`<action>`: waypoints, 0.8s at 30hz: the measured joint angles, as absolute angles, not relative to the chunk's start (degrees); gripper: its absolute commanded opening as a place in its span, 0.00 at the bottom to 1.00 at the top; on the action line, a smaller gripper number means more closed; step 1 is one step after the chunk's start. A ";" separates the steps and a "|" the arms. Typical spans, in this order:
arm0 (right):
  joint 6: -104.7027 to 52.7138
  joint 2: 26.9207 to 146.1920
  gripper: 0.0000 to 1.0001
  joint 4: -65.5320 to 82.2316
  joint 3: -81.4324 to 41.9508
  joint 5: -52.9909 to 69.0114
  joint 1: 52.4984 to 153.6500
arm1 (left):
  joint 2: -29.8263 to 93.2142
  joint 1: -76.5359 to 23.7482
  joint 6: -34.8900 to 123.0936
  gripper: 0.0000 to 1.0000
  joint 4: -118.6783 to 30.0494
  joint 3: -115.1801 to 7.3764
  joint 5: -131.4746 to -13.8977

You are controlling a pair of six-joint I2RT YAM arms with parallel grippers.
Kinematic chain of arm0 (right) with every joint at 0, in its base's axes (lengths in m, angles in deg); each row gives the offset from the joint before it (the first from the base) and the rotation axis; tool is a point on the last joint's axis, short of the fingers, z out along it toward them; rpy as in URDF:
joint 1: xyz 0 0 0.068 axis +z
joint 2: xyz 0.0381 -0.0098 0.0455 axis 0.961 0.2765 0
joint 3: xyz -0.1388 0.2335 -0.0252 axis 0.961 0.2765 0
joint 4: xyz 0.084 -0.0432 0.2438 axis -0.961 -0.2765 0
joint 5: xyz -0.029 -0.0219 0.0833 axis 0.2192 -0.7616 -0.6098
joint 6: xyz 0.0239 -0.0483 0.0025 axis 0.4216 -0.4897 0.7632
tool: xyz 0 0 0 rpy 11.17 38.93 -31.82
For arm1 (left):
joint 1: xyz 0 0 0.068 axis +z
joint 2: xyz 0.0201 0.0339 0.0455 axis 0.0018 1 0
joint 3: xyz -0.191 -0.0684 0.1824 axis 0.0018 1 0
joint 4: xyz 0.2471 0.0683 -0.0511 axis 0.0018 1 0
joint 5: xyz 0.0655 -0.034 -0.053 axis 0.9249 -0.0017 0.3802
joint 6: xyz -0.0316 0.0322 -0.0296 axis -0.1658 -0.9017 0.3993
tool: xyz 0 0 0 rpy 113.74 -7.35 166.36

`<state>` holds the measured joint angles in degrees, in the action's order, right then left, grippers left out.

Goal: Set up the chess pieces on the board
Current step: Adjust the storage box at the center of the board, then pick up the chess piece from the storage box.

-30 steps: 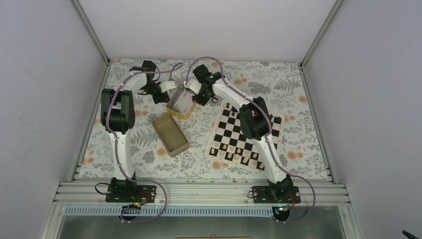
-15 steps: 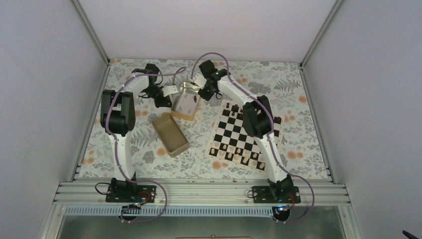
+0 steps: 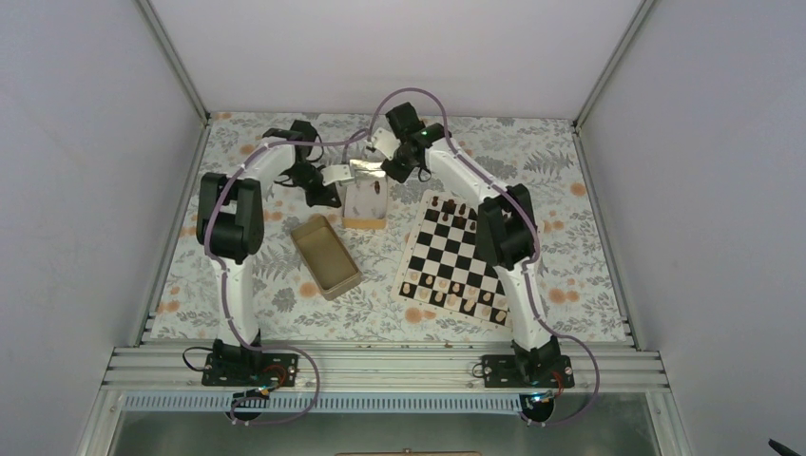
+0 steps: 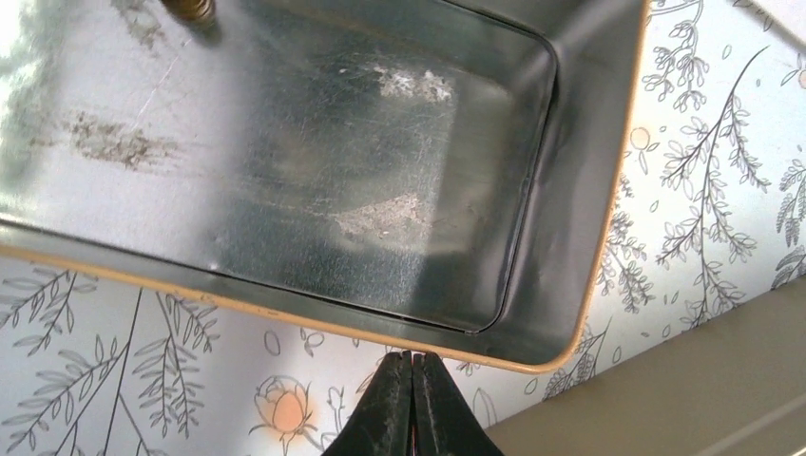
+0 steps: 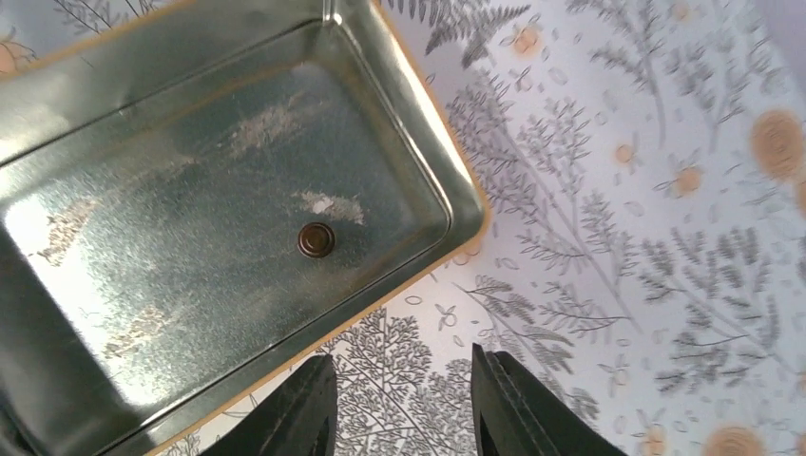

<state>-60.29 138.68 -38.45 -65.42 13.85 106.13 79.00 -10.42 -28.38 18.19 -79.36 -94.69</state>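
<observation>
Lying inside the straight-set tin is one chess piece; left gripper pinches its rim, right gripper stands wide.

A few dark chess pieces stand on the board.

White arms with black joints and mauve cables.

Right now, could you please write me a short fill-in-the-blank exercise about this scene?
The right gripper has its jaws ___, with nothing between them. The left gripper has its jaws ___ at the rim of the straight-set tin. Inside that tin lies ___ dark chess piece. Seen from above, the other tin lies to the ___ of the board.
Missing words: open, shut, one, left.
</observation>
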 measured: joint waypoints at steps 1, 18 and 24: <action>-60.56 138.14 0.40 -38.43 -65.45 13.85 106.13 | 79.00 -10.68 -28.36 0.03 18.28 -79.47 -94.69; -65.58 141.07 0.41 -39.59 -70.95 11.27 108.10 | 73.34 -9.09 -26.79 0.99 16.57 -79.66 -93.42; -65.87 143.12 0.44 -39.72 -71.26 10.20 108.54 | 66.74 -4.43 -24.97 1.00 12.33 -78.00 -90.71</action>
<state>-65.87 143.12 -39.72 -71.26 10.20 108.54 66.74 -4.43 -24.97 12.33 -78.00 -90.71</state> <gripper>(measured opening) 0.423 0.998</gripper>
